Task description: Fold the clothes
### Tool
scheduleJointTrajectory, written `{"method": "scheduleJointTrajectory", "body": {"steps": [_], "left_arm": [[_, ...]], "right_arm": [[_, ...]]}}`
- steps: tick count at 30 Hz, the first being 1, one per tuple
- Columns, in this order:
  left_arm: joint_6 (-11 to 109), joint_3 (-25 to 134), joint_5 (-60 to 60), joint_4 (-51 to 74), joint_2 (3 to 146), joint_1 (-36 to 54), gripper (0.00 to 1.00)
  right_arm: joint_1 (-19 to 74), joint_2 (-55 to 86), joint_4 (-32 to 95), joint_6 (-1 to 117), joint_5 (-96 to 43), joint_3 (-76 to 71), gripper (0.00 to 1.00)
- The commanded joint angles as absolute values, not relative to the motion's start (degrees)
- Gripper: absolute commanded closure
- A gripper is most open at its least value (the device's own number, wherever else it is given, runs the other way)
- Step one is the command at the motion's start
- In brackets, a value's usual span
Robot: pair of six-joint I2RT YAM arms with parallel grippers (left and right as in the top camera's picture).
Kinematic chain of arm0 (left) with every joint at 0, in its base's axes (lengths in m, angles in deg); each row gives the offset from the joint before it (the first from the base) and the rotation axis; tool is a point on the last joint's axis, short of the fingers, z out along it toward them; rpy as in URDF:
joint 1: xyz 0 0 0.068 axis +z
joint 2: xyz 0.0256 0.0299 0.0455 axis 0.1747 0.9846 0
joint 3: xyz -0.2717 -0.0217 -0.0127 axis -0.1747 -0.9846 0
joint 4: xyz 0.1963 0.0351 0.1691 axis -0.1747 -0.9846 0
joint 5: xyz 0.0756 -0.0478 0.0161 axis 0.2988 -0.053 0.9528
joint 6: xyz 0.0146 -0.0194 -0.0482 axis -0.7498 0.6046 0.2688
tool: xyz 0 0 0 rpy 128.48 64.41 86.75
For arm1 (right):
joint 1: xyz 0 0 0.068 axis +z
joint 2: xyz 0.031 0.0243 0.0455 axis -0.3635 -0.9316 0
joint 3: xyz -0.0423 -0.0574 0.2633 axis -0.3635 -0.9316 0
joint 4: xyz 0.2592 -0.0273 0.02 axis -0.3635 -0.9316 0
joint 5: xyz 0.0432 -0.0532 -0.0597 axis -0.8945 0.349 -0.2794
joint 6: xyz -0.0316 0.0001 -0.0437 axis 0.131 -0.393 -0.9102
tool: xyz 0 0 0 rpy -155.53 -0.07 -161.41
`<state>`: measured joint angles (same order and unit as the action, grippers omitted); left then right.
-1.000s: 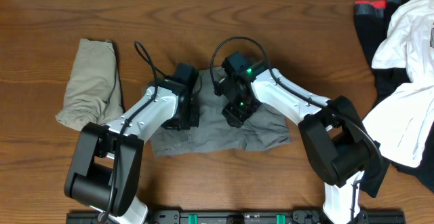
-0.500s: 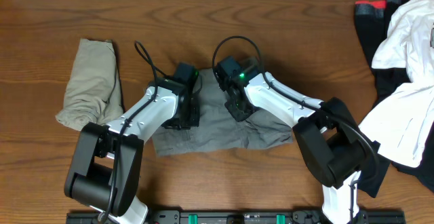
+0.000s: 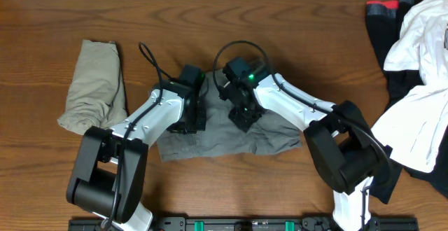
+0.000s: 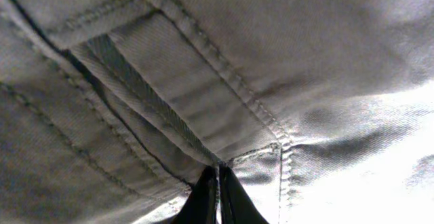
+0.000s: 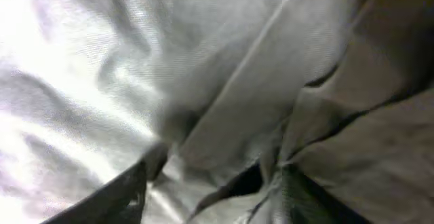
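The grey shorts [image 3: 224, 134] lie crumpled in the middle of the table, under both grippers. My left gripper [image 3: 190, 121] presses on their left part; in the left wrist view its fingers [image 4: 218, 198] are pinched together on a seam of the grey shorts [image 4: 203, 81]. My right gripper [image 3: 245, 116] is on their upper middle; in the right wrist view its fingers [image 5: 217, 193] are spread apart with a fold of grey cloth [image 5: 258, 68] between them. The khaki-beige shorts [image 3: 94, 84] lie folded in a long bundle at the left.
A pile of other clothes sits at the right edge: a white garment [image 3: 420, 42] over a black one with a red band [image 3: 383, 10]. Bare wooden table [image 3: 294, 21] lies behind the arms. A black rail [image 3: 224, 224] runs along the front edge.
My right wrist has shifted a little to the left and turned over the grey shorts, then settled close to where it was. The left arm has not moved.
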<state>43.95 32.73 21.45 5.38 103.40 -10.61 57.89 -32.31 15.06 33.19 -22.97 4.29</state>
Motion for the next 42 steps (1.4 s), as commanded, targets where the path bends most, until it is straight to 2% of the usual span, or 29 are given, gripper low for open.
{"method": "scheduleJointTrajectory", "body": {"steps": [1,8,11,21,29,36,42], "left_arm": [[44.1,33.1,21.7,5.2,103.9,-10.6,0.94],[44.1,33.1,21.7,5.2,103.9,-10.6,0.94],[44.0,33.1,21.7,5.2,103.9,-10.6,0.94],[44.0,33.1,22.0,5.2,103.9,-10.6,0.94],[44.0,33.1,22.3,5.2,103.9,-10.6,0.94],[44.0,33.1,22.8,5.2,103.9,-10.6,0.94],[44.0,33.1,22.8,4.9,103.9,-10.6,0.94]], "right_arm": [[58.4,-38.1,16.1,36.9,-20.4,3.7,0.51],[58.5,-39.3,15.2,42.9,-12.5,3.8,0.89],[58.4,-37.1,15.1,44.0,-11.1,3.8,0.98],[55.8,-25.6,14.2,44.3,-11.7,3.8,0.99],[45.7,-22.3,14.0,44.3,-16.7,3.8,0.99],[36.4,-22.3,14.3,36.3,-33.4,3.8,0.99],[32.6,-22.4,14.7,36.6,-27.5,3.8,0.99]]}}
